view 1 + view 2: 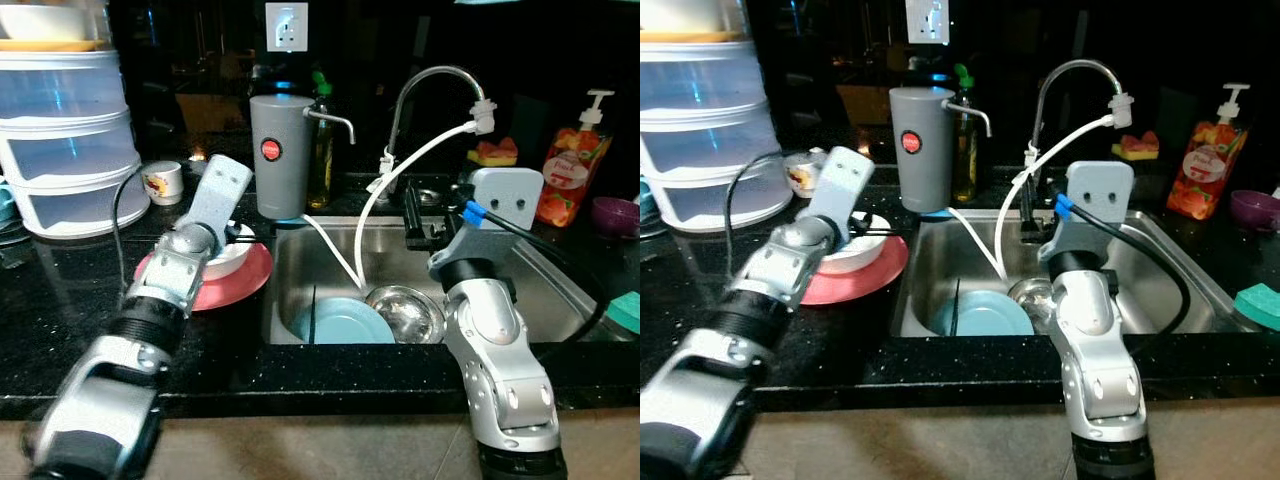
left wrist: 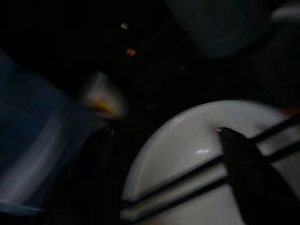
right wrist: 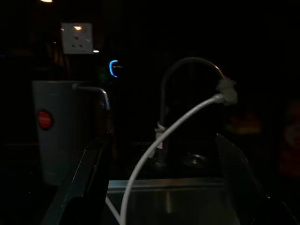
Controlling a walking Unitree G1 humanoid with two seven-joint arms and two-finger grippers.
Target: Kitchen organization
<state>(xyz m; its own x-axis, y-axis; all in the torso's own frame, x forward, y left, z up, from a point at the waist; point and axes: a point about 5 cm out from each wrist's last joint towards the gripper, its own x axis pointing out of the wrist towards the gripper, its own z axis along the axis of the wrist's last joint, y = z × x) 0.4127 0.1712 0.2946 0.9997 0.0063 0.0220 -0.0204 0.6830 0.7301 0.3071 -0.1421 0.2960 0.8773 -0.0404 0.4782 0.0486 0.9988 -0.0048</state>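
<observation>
Black speckled table (image 1: 60,330) surrounds a steel sink (image 1: 545,285). Left end effector (image 1: 238,232) is positioned over a white bowl (image 1: 225,262) resting on a red plate (image 1: 250,280) just left of the sink; its fingers are apart, one over the bowl interior, as the left wrist view shows. Right end effector (image 1: 425,215) is positioned above the sink, fingers apart, facing the faucet (image 1: 430,85). Light blue plate (image 1: 345,322) and metal bowl (image 1: 405,310) lie in the sink. Grey dispenser (image 1: 280,155) stands behind.
</observation>
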